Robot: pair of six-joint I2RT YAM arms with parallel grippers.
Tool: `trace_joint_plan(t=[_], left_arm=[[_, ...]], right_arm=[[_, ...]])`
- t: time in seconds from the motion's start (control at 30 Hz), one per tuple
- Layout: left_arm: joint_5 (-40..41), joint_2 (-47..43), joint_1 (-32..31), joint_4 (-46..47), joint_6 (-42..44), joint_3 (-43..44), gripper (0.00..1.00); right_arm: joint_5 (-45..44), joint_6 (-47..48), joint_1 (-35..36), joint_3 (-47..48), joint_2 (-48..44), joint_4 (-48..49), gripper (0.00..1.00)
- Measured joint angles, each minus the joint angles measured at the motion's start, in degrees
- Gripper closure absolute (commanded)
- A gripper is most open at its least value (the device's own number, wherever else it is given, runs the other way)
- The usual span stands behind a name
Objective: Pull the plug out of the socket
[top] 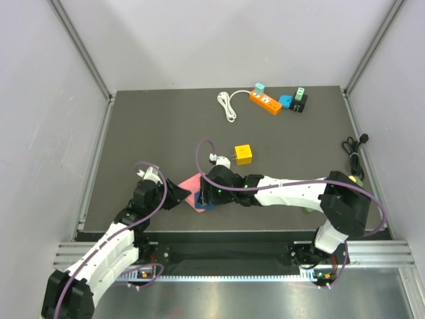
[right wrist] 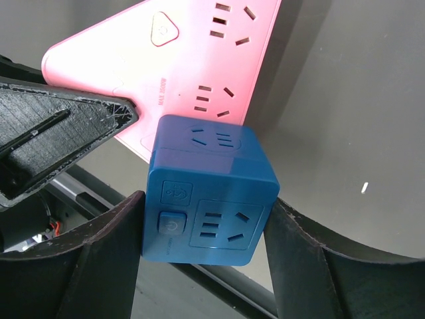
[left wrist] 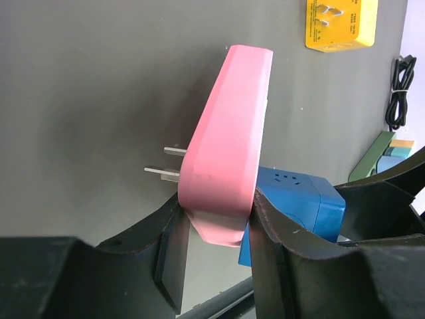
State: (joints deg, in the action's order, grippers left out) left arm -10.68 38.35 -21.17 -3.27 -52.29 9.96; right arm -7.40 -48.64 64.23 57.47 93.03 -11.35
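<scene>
Dark grey tabletop point(top: 153, 126), near edge: your left gripper point(left wrist: 219, 222), arm reaching forward, pinches pink triangular plastic socket block point(left wrist: 229, 133); your right gripper point(right wrist: 206, 229), arm stretched leftward, clamps blue cube plug point(right wrist: 209, 179) touching it.

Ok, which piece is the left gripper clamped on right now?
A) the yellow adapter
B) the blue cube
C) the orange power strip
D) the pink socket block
D: in the left wrist view the left gripper is closed against both sides of the pink socket block, while the right gripper holds the blue cube.
</scene>
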Motion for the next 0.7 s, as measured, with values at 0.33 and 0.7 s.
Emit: trace_joint_plan(t=[0.33, 0.7], left_arm=[[-0.02, 0.81, -0.37, -1.07, -0.02, 1.88, 1.00], [-0.48, 0.96, -0.63, -0.37, -0.33, 2.45, 1.00]], right_arm=[[-2.14, 2.75, -0.02, 0.09, -1.29, -0.83, 1.00], [6.69, 2.45, -5.01, -5.44, -5.29, 4.92, 1.00]])
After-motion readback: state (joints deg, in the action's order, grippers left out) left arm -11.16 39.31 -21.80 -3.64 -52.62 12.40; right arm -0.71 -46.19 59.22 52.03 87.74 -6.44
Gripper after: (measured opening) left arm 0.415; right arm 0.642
